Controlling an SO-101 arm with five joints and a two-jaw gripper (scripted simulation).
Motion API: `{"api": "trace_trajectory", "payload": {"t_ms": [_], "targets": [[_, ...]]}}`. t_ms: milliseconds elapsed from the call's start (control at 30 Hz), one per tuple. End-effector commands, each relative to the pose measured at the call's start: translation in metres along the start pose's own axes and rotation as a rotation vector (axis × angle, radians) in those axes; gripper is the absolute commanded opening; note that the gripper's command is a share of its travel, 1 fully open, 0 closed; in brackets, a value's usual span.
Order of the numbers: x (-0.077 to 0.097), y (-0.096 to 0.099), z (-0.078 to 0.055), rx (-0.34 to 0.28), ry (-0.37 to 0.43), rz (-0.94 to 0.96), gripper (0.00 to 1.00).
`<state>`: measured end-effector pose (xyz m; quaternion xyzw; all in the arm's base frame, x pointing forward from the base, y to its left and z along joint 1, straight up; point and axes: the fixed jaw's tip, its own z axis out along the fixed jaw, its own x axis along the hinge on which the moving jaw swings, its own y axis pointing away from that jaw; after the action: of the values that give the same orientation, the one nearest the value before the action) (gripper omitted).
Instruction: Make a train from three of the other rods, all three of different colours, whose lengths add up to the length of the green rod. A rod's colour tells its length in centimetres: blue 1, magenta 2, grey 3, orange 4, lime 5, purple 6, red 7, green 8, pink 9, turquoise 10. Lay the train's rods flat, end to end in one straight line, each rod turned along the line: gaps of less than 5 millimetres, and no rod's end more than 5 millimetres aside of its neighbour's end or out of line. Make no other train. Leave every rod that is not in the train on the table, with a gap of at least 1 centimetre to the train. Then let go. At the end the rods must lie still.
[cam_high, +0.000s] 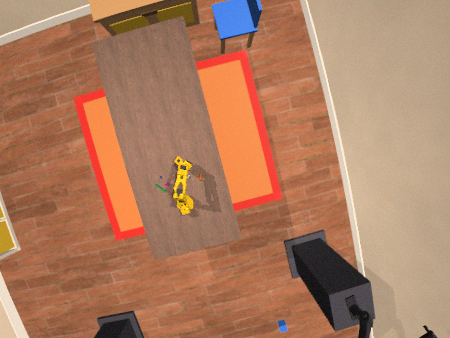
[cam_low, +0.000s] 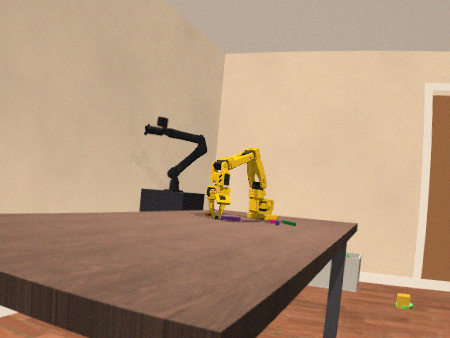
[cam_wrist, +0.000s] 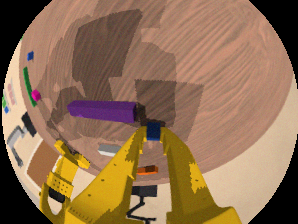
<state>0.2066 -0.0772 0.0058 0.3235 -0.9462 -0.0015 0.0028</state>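
My gripper (cam_wrist: 154, 128) (cam_low: 216, 217) is low at the table, its fingertips shut on a small blue rod (cam_wrist: 153, 133). A purple rod (cam_wrist: 102, 111) (cam_low: 231, 218) lies flat just left of that blue rod in the wrist view, with a small, shadowed gap between their ends. A grey rod (cam_wrist: 108, 150) and an orange rod (cam_wrist: 148, 170) (cam_high: 201, 177) lie apart, nearer the wrist view's bottom. The green rod (cam_wrist: 29, 85) (cam_high: 160, 188) (cam_low: 289, 223), a magenta rod (cam_wrist: 36, 95) (cam_high: 167, 184) and a second blue rod (cam_wrist: 30, 55) (cam_high: 161, 177) lie at the wrist view's far left.
The arm's yellow base (cam_high: 184, 204) (cam_low: 260, 207) stands on the table (cam_high: 150, 100) (cam_low: 150, 260), between the green and magenta rods on one side and the orange rod on the other. The arm's shadow falls around the purple rod. A black arm (cam_low: 187, 162) stands on a pedestal beyond the table.
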Motion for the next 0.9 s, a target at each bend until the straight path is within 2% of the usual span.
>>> {"api": "trace_trajectory", "payload": {"t_ms": [0,867], "targets": [[-0.0071,-0.0095,-0.0151,0.075,-0.047,0.0,0.03],[-0.0071,-0.0095,-0.0151,0.075,-0.047,0.0,0.0]]}}
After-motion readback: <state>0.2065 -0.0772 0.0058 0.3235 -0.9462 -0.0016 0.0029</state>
